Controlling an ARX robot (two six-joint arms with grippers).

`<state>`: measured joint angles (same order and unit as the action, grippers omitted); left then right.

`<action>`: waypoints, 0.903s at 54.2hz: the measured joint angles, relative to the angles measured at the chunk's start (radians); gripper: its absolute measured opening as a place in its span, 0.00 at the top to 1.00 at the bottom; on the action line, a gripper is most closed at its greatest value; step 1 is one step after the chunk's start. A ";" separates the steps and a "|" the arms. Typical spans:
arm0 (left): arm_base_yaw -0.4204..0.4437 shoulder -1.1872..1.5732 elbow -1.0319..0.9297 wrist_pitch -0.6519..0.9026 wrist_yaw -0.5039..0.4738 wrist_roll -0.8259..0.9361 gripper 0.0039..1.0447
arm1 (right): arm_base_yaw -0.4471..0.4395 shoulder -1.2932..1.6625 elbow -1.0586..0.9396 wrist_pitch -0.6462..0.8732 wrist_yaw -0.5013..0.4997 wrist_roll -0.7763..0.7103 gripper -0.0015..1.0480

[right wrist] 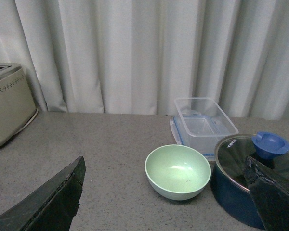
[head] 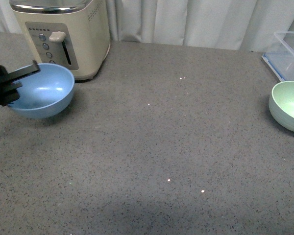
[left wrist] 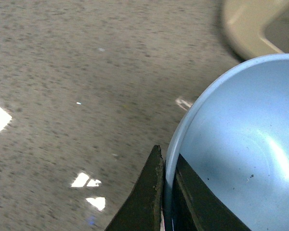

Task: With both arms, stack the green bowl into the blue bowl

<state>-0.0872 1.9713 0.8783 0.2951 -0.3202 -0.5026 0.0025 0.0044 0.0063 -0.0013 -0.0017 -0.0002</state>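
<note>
The blue bowl (head: 43, 91) is at the far left of the counter, just in front of the toaster. My left gripper (head: 12, 83) is shut on its left rim, one finger inside and one outside; in the left wrist view the rim (left wrist: 169, 163) sits pinched between the fingers (left wrist: 145, 197). The green bowl (head: 290, 105) stands upright and empty at the far right edge. In the right wrist view the green bowl (right wrist: 177, 171) lies ahead of my right gripper (right wrist: 166, 202), which is open and apart from it. The right arm is out of the front view.
A cream toaster (head: 63, 34) stands at the back left. A clear plastic container (head: 289, 54) is behind the green bowl. A dark blue pot with a glass lid (right wrist: 253, 175) stands close beside the green bowl. Curtains hang behind the grey speckled counter (head: 157, 147).
</note>
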 joint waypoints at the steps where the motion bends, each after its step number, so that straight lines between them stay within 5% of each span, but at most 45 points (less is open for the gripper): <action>1: -0.005 -0.002 0.002 -0.002 0.001 -0.002 0.96 | 0.000 0.000 0.000 0.000 0.000 0.000 0.09; 14: -0.334 0.053 0.161 -0.113 0.023 -0.150 0.96 | 0.000 0.000 0.000 0.000 0.000 0.000 0.09; 24: -0.486 0.111 0.224 -0.142 0.028 -0.192 0.96 | 0.000 0.000 0.000 0.000 0.001 0.000 0.09; 49: -0.543 0.199 0.237 -0.113 -0.044 -0.137 0.96 | 0.000 0.000 0.000 0.000 0.001 0.000 0.09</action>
<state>-0.6300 2.1700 1.1156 0.1825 -0.3641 -0.6399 0.0025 0.0044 0.0063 -0.0013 -0.0010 -0.0002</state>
